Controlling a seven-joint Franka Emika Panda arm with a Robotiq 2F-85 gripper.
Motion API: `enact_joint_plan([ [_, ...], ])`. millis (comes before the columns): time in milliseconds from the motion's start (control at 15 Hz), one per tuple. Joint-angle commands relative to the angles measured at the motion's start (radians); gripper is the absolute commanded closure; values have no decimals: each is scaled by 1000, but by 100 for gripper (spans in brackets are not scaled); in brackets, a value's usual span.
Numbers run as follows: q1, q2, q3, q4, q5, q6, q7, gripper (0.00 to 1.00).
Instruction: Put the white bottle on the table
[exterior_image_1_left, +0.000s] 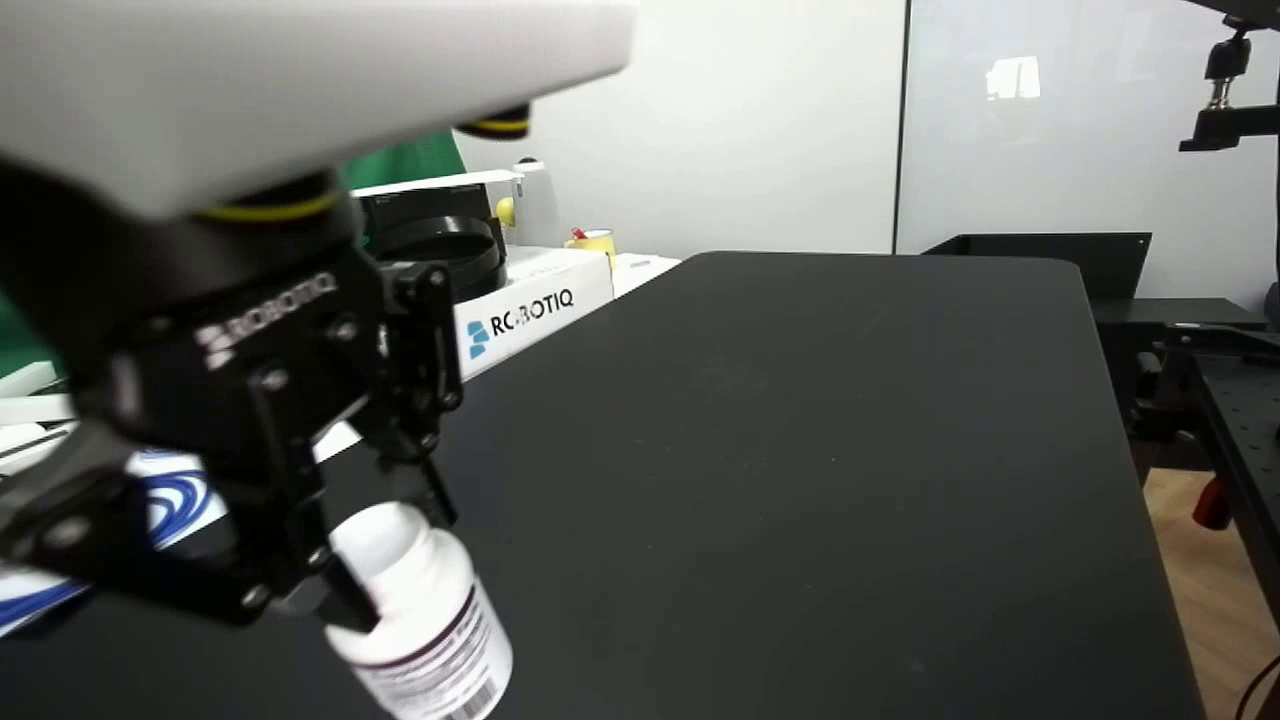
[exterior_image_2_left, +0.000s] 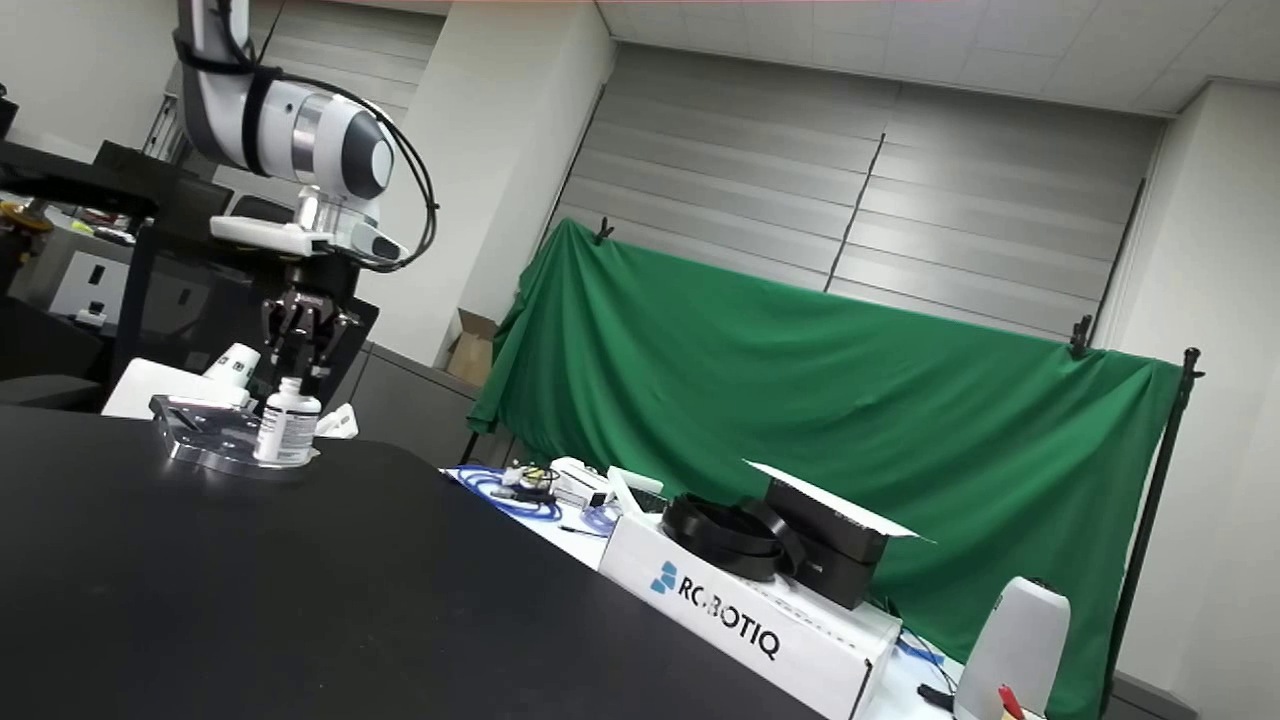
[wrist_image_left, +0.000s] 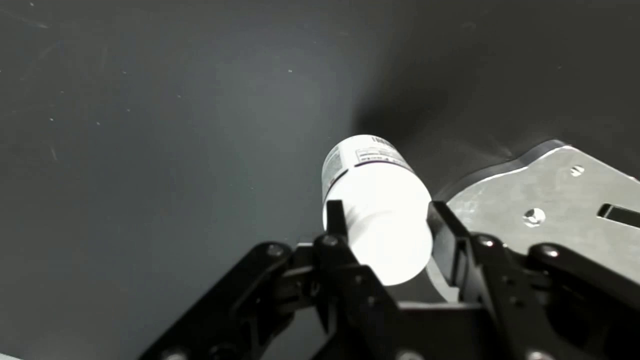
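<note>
The white bottle (wrist_image_left: 377, 187) is small, with a white top and a label with dark print. My gripper (wrist_image_left: 384, 212) has its two fingers on either side of the bottle's neck and looks shut on it. The bottle also shows in both exterior views (exterior_image_1_left: 450, 660) (exterior_image_2_left: 286, 432), below the gripper (exterior_image_1_left: 407, 566). Its base is cut off in an exterior view, so I cannot tell whether it touches the table. The table (exterior_image_1_left: 800, 430) has a plain matte black top. The bottle is over its end near the robot.
A flat metal plate (wrist_image_left: 560, 200) with holes lies right beside the bottle; it also shows in an exterior view (exterior_image_2_left: 215, 435). A white printed ROBOTIQ box (exterior_image_2_left: 700, 620) with black items on it stands along one table edge. Blue cables (exterior_image_2_left: 500, 500) lie near it.
</note>
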Motion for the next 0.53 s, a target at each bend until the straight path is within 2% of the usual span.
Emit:
enact_joint_plan([
  [0,-106,-152,7,-203,-12,90,22,81],
  [267,-262,-255,-5,-376,3,263,-23,81],
  [467,-384,-296,-7,-477,96,355,-133,81],
])
